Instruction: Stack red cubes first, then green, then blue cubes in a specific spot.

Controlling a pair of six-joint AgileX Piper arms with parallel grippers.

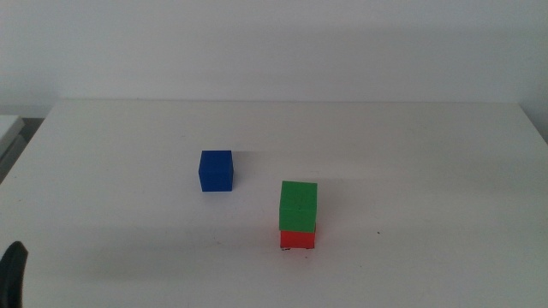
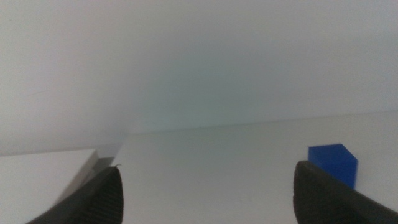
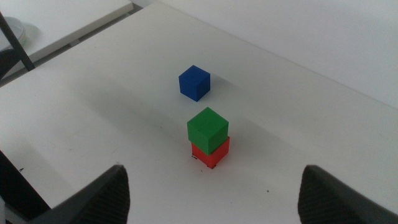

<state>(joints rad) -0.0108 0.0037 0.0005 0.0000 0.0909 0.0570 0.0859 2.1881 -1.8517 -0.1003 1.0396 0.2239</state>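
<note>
Green cube stacked on red cube, faces plain; blue cube apart on white table; left gripper and right gripper both spread, holding nothing.

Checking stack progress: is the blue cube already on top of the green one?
No, the blue cube sits alone on the table, apart from the green cube.

No lettering, numbers or brand marks can be read anywhere: the small matte red cube, the matte green cube and the matte blue cube show plain faces, and the white counter carries no legible writing.
</note>
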